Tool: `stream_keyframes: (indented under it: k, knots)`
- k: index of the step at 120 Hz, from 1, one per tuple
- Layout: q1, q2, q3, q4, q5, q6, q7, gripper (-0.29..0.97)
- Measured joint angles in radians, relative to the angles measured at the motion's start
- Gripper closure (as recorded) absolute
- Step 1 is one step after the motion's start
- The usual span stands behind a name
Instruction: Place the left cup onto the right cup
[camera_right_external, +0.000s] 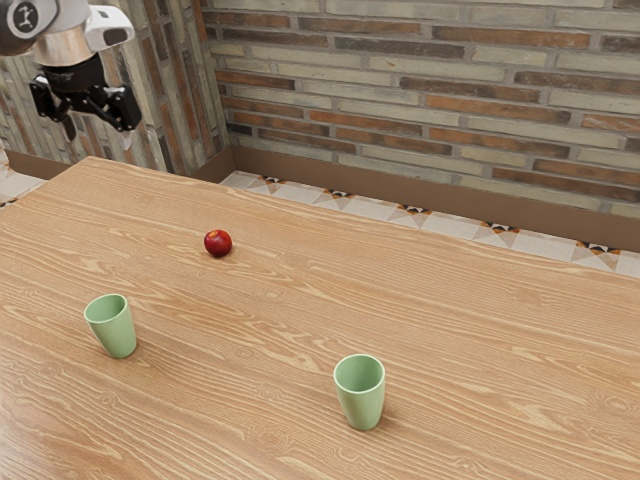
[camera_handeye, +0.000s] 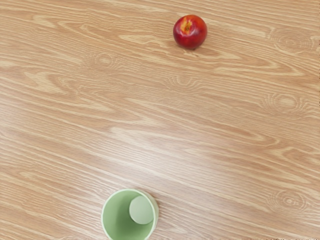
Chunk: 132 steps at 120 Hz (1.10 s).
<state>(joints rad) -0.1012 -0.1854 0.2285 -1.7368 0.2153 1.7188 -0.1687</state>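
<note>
Two light green cups stand upright on the wooden table (camera_right_external: 480, 300). The left cup (camera_right_external: 111, 325) is near the exterior view's left edge, and the right cup (camera_right_external: 359, 390) is toward the front middle. My gripper (camera_right_external: 97, 127) hangs high above the table's far left corner, well away from both cups. It is open with nothing between its fingers. From above, the wrist view looks into the hollow of the left cup (camera_handeye: 130, 216), which is empty.
A small red apple (camera_right_external: 218, 242) lies on the table beyond the left cup, and it appears again as the apple (camera_handeye: 190, 31) in the wrist view. A brick wall (camera_right_external: 420, 90) stands behind the table's far edge.
</note>
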Motion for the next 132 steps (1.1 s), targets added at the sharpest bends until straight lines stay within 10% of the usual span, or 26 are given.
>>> stream_keyframes:
  k: [28,76,132]
  knots:
    - [0.006,-0.012,-0.005,-0.027,-0.002,-0.004,0.003,0.00]
    - [0.087,-0.126,-0.006,-0.475,-0.083,0.080,-0.001,0.00]
    - [0.144,0.038,0.001,-0.576,-0.127,0.275,-0.028,0.00]
